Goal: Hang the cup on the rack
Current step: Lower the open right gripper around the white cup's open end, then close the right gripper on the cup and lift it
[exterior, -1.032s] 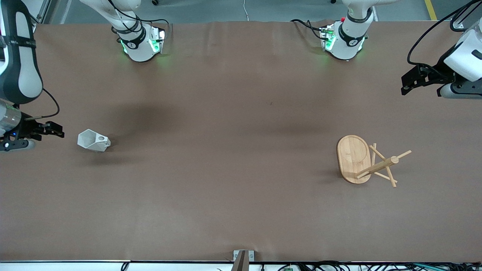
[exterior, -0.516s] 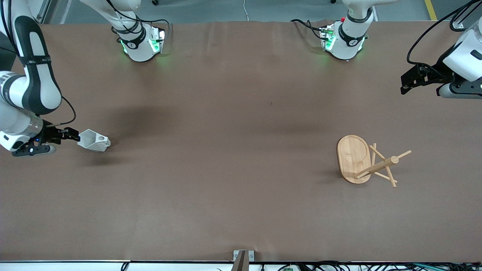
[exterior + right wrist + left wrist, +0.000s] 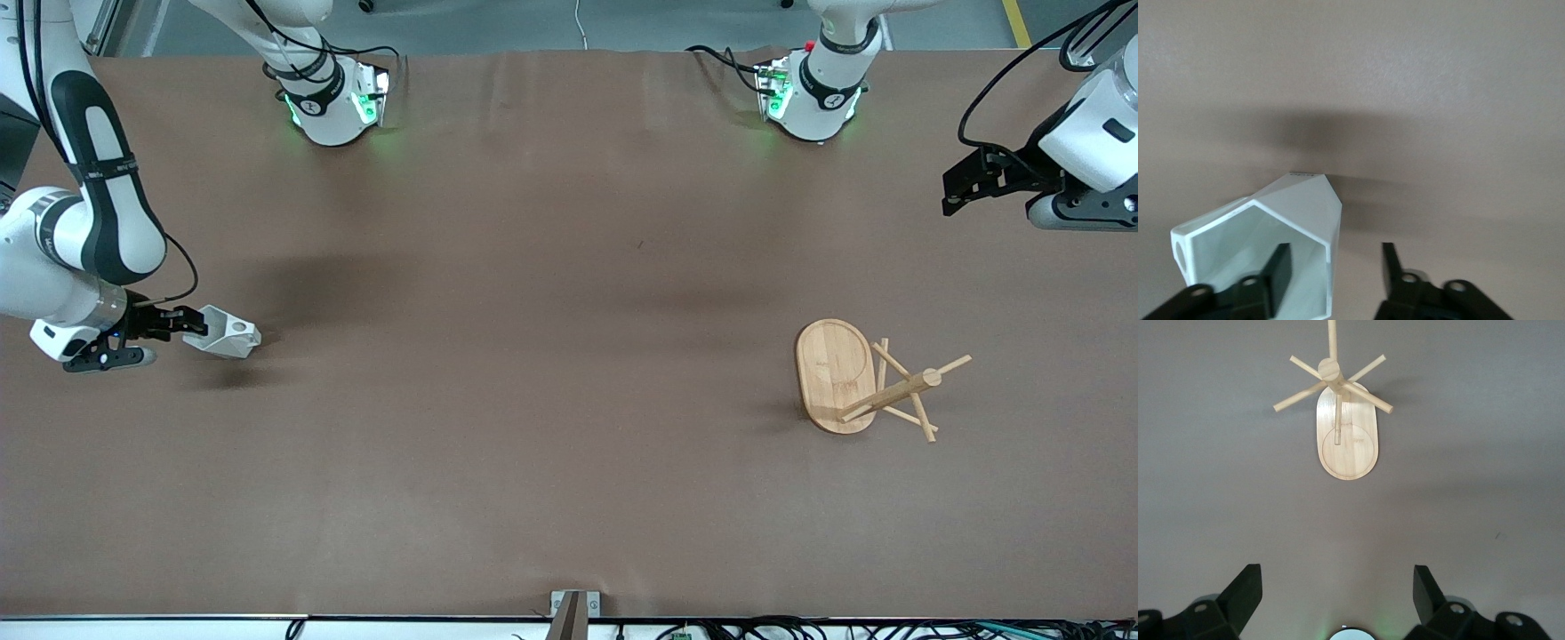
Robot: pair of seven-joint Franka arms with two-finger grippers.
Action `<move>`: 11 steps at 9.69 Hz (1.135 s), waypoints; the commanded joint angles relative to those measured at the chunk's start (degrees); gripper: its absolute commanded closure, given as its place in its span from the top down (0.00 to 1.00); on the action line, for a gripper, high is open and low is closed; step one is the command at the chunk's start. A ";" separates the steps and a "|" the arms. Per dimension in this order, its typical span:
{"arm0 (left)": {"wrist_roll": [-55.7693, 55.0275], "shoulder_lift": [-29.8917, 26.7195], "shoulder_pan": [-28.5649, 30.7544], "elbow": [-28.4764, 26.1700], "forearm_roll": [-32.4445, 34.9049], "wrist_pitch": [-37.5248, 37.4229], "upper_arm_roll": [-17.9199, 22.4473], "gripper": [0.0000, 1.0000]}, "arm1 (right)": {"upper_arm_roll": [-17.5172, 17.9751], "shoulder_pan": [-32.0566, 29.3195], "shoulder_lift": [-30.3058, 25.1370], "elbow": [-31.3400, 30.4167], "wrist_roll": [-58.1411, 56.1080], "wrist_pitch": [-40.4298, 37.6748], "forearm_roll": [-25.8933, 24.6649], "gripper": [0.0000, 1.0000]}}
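Cup [image 3: 224, 332] wall between open right end effector [image 3: 1331, 273] fingers, seen only by wrist; left end effector [image 3: 1338, 597] open, waiting off to the side of rack [image 3: 1345, 430].

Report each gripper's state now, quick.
Right gripper: open, one finger inside the cup, the other outside its wall; not yet closed.
Left gripper: open, holding nothing, waiting above the table with the rack in its view.

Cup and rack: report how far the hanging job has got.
Nothing is hung yet. In hand: the right gripper has its open jaws straddling one wall of the small white faceted cup, one finger inside the rim, not closed. The cup lies on its side on the brown table. Left: grasp, lift, carry to the light bamboo rack, hook the handle hole on a peg. The left gripper waits, open.
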 commanded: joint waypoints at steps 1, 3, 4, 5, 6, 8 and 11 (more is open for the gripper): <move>-0.32 0.49 -0.39 -0.61 -0.82 -0.84 -1.86 1.00 | 0.89 -0.99 0.11 -0.81 -1.01 0.60 4.03 0.01; -0.41 1.11 -0.82 -0.26 -1.69 -0.32 -1.87 1.00 | 0.89 -0.81 0.21 -0.64 -0.84 -0.62 4.66 0.00; -0.41 1.37 -0.74 -0.25 -2.66 -0.31 -1.87 1.00 | 0.98 -0.73 -0.58 0.06 -0.84 -2.90 4.66 0.00; -0.41 1.37 -0.65 -0.34 -2.93 -0.31 -1.87 1.00 | 0.89 -0.73 -3.11 1.63 -0.75 -6.40 4.66 0.00; -0.41 1.46 -0.48 -0.43 -2.93 -0.31 -1.87 1.00 | 0.89 -0.55 -5.14 4.09 -0.66 -10.78 4.66 0.00; 0.03 1.64 -0.56 -0.43 -2.93 -0.40 -1.87 1.00 | 1.16 1.02 -7.00 9.97 -0.22 -17.83 4.84 0.00; 0.47 1.55 -0.21 -0.34 -2.93 -0.49 -1.87 1.00 | 1.16 4.44 -7.00 14.56 -0.13 -25.57 16.05 0.00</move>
